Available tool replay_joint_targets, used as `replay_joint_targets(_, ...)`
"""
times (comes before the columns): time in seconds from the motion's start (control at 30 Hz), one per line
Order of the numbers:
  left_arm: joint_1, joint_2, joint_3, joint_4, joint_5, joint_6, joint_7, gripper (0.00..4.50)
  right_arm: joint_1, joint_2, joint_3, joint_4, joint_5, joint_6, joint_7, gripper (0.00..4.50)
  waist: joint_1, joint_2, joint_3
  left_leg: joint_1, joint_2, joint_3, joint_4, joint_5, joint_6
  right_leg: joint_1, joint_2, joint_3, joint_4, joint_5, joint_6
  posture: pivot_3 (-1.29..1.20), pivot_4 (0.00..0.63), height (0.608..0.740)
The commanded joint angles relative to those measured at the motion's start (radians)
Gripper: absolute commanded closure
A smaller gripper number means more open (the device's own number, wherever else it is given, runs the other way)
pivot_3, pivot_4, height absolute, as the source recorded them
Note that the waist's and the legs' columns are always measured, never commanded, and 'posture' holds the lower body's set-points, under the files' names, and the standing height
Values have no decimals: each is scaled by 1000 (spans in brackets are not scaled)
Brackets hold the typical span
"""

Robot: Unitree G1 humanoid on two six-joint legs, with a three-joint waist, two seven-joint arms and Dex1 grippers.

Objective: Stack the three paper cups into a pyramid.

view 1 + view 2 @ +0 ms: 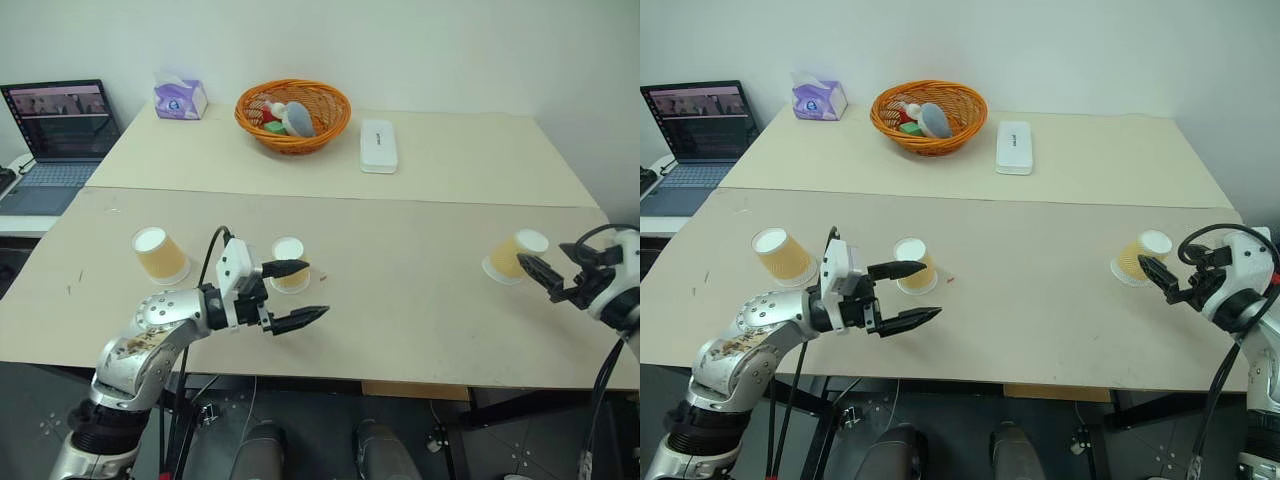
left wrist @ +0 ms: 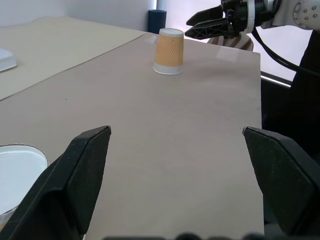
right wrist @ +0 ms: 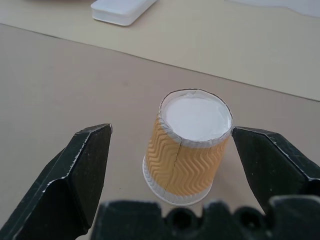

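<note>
Left cup: upside down on the bench, toward its left edge — apart from the other two.
Middle cup: upside down, left of the bench's centre, just behind the left claw's upper finger.
Right cup: upside down near the right edge, standing alone; no pyramid built.
Left claw: fingers spread wide, holding nothing, pointing across the bench toward the right edge, over the front part.
Right claw: fingers spread wide — the right cup stands just ahead, between their lines, untouched.
Far half: wicker basket of objects, white case, tissue box.
Side desk: open laptop.
</note>
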Motion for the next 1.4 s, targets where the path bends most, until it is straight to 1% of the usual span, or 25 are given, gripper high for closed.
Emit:
replay_joint_targets(0.03, -25, -13, -6, -17, 5, -23, 4, 0, -29, -15, -5, 8, -4, -32, -9, 30, 0, 0, 0, 0, 0, 0, 0, 0, 0, 0, 0, 0, 0, 0, 0, 0, 150, 675)
replay_joint_targets(0.27, -40, -27, -7, -14, 4, -20, 6, 0, -78, -9, 31, 95, -32, -73, -20, 30, 0, 0, 0, 0, 0, 0, 0, 0, 0, 0, 0, 0, 0, 0, 0, 0, 150, 675)
replay_joint_targets(0.5, -49, -36, -1, -14, 2, -16, 14, 0, -159, 1, 80, 248, -66, -149, -14, 30, -1, 0, 0, 0, 0, 0, 0, 0, 0, 0, 0, 0, 0, 0, 0, 0, 150, 675)
replay_joint_targets(0.8, -49, -40, 17, -23, -6, -8, 46, 0, -216, 3, 105, 381, -79, -217, 2, 30, 0, 0, 0, 0, 0, 0, 0, 0, 0, 0, 0, 0, 0, 0, 0, 0, 150, 675)
replay_joint_targets(0.9, -47, -39, 27, -34, -16, -2, 54, 0, -236, 3, 107, 410, -81, -229, -2, 740, -2, 0, 0, 0, 0, 0, 0, 0, 0, 0, 0, 0, 0, 0, 0, 0, 150, 675)
replay_joint_targets(0.97, -40, -38, 37, -49, -25, 4, 64, 0, -246, 8, 107, 414, -77, -238, 1, 1363, -2, 0, 0, 0, 0, 0, 0, 0, 0, 0, 0, 0, 0, 0, 0, 0, 150, 675)
replay_joint_targets(1.0, -36, -36, 44, -53, -30, 11, 70, 0, -251, 12, 105, 416, -73, -239, 0, 1774, -2, 0, 0, 0, 0, 0, 0, 0, 0, 0, 0, 0, 0, 0, 0, 0, 150, 675)
replay_joint_targets(1.03, -30, -31, 52, -54, -38, 23, 73, 0, -255, 13, 106, 417, -71, -243, 3, 1925, -3, 0, 0, 0, 0, 0, 0, 0, 0, 0, 0, 0, 0, 0, 0, 0, 150, 675)
replay_joint_targets(1.1, -19, -17, 67, -51, -56, 45, 72, 0, -264, 14, 111, 420, -76, -245, 0, 1943, -2, 0, 0, 0, 0, 0, 0, 0, 0, 0, 0, 0, 0, 0, 0, 0, 150, 675)
replay_joint_targets(1.2, 21, 41, 115, -59, -103, 94, 45, 0, -300, 9, 126, 402, -77, -246, 12, 1943, -6, 0, 0, 0, 0, 0, 0, 0, 0, 0, 0, 0, 0, 0, 0, 0, 150, 675)
replay_joint_targets(1.27, 30, 61, 142, -59, -115, 106, 54, 0, -323, 4, 132, 391, -74, -239, 19, 1943, -7, 1, 0, 0, 0, 0, 0, 0, 0, -1, 0, 0, 1, 0, 0, 0, 150, 675)
replay_joint_targets(1.33, 24, 77, 214, -48, -149, 133, 91, 0, -378, 2, 145, 355, -54, -220, 46, 1943, -6, 1, 1, 0, 0, 0, 0, 0, 0, 0, 0, 0, 1, 0, 0, 0, 150, 675)
replay_joint_targets(1.4, 19, 87, 303, -39, -206, 166, 129, 0, -439, 11, 170, 254, 26, -140, 132, 1943, -11, 3, 2, 0, 0, 0, 0, 0, 0, -1, 0, 1, 1, 0, 0, 0, 150, 675)
